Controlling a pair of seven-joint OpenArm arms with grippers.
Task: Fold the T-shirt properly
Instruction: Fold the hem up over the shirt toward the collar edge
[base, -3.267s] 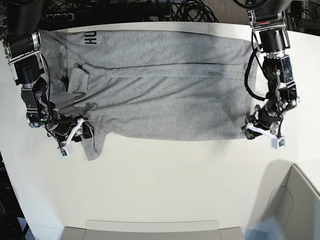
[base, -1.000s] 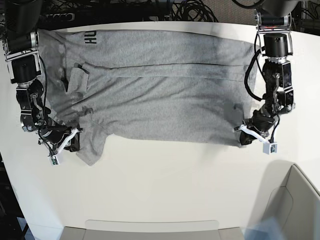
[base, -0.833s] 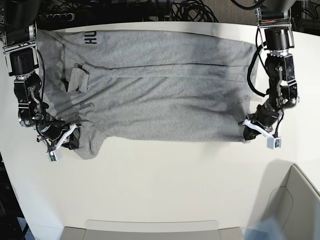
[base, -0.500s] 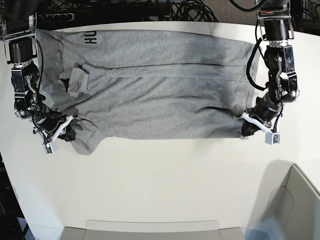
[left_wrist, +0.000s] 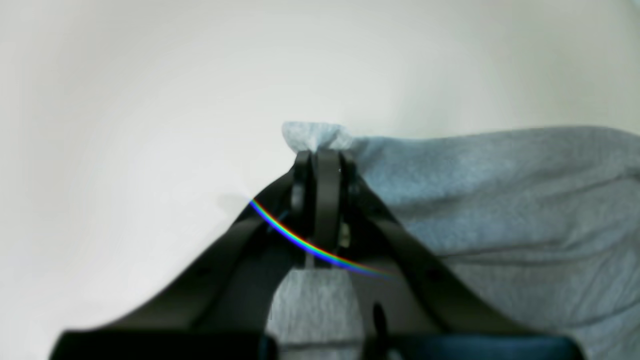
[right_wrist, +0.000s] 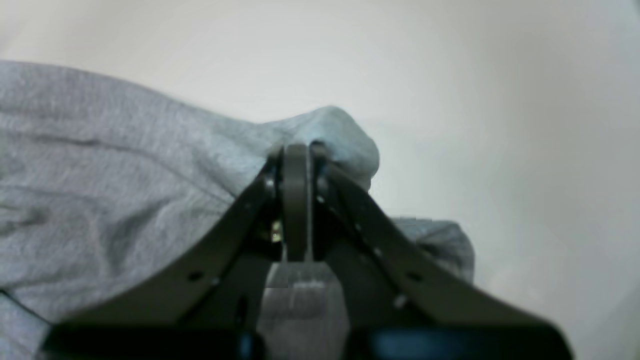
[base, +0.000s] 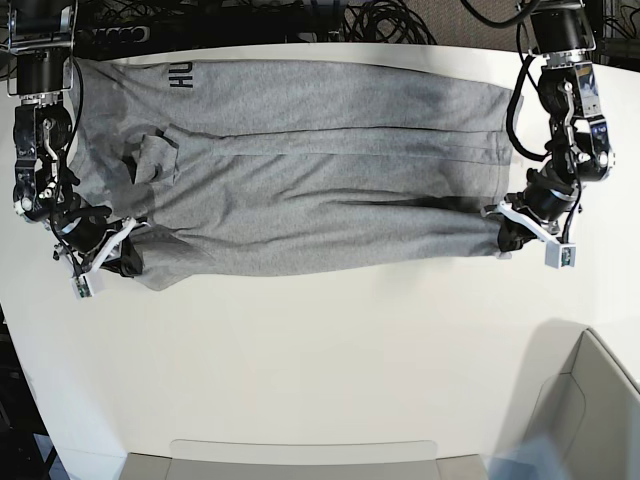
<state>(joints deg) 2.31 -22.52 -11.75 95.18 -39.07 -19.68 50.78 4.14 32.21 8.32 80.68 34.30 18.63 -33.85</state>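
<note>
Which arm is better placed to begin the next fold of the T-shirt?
Neither alone, I judge. The left pincer and the right pincer are each shut on a near corner of the T-shirt, at opposite ends of its near edge. Both should probably carry that edge toward the far side together.

you are looking down on a white table that is filling most of the base view, its surface lying smooth and matte under even, soft light. beyond its far edge a tangle of black cables is lying in the dark strip at the top. along the near edge a pale grey tray-like rim is showing, and at the lower right the corner of a light grey bin is poking in. in both wrist views the tabletop is showing blurred and off-white.
</note>
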